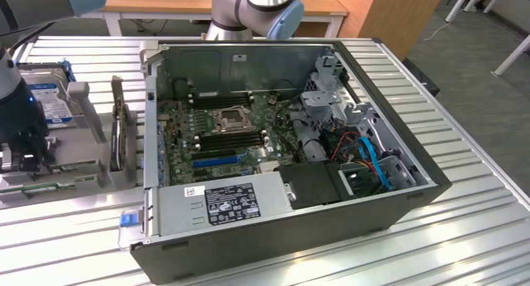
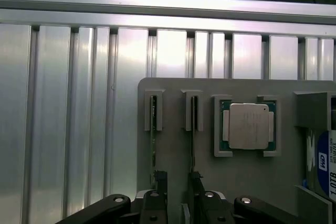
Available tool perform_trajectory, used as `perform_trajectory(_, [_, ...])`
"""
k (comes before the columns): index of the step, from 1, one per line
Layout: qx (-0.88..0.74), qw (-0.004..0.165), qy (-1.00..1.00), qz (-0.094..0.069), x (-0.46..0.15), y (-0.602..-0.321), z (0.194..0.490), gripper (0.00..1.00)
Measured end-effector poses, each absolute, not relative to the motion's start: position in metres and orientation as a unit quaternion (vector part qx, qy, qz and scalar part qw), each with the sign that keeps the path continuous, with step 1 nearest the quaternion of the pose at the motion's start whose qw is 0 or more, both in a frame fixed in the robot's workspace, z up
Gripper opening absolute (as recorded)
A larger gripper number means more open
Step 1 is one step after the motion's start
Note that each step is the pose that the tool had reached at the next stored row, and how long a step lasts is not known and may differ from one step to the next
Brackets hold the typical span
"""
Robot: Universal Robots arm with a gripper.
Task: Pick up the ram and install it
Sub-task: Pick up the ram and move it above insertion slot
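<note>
**Exterior view.** An open computer case (image 1: 290, 236) lies on its side on a slatted metal table (image 1: 463, 174) and takes up the middle of the frame. Its main board (image 1: 223, 131) faces up. Just beside the case, at the exterior view's left, sits a gray holder (image 1: 91, 168). A hard drive (image 1: 49, 103) with a blue label rests in the holder's upper part. A card (image 1: 120, 131) stands upright along the holder's side next to the case. The arm (image 1: 10, 106) comes down along the frame's left edge. Its claw (image 1: 21, 162) hangs low over the lower left corner of the holder. There the green ram sticks (image 1: 49, 187) lie on edge in the holder, well apart from the case. From this side I cannot tell how the claw's jaws stand.

**Wrist view.** The camera looks down on the holder (image 2: 173, 156) and the table slats (image 2: 68, 119) beyond it. Two narrow slots each hold a stick on its long edge, and the two run parallel. The first ram stick (image 2: 153, 129) is the one farther from the processor chip (image 2: 247, 126). The second ram stick (image 2: 194, 114) stands just beside the chip's square pocket. The hard drive (image 2: 321, 163) shows past the chip at the frame's edge. The claw (image 2: 177, 187) is over the near ends of the sticks. One of its fingers (image 2: 160, 182) sits just beside the first stick, on the side toward the second. The other finger overlaps the end of the second stick. Bare holder shows between the fingers, so the jaws stand apart and clamp nothing. Both sticks sit in their slots.
</note>
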State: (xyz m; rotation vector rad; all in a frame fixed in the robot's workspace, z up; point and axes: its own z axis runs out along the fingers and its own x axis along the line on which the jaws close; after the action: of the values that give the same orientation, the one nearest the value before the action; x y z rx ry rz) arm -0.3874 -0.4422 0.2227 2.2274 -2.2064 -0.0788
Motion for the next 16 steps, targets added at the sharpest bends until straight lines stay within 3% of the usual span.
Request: perform_trajectory(16, [0.71, 0.003, -0.704, -0.025, -0.387, -0.457, 0.223, 0.29])
